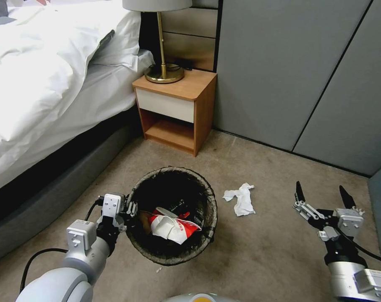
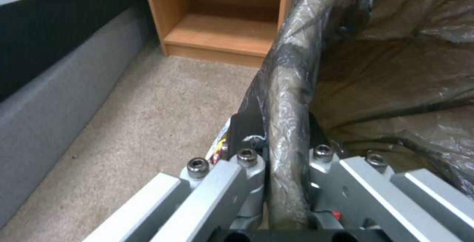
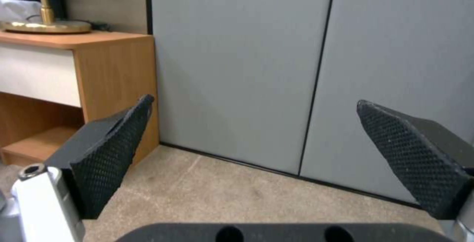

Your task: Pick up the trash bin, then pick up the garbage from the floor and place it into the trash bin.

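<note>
Gripping trash bin [image 1: 172,216] rim, left hand [image 1: 129,209]

Beige low-pile carpet [image 1: 262,251] covers the floor, faintly mottled. Grey wall panels [image 1: 283,63] run along the far side, split by thin dark seams, one slanting in the head view; a dark strip lines their foot where they meet the carpet.

In the corner stands a small wooden nightstand [image 1: 199,88]: orange-brown body, one pale cream drawer front [image 1: 165,105], an open shelf beneath. On its top sits a brass lamp [image 1: 162,54] with a round base, slim stem and pale shade. Wood-grain panelling [image 1: 190,37] backs it.

On the left stands a bed [image 1: 52,75]: rumpled white duvet and sheet hanging over a dark grey upholstered base [image 1: 56,184]. Light is even, brightest on the bedding.
</note>
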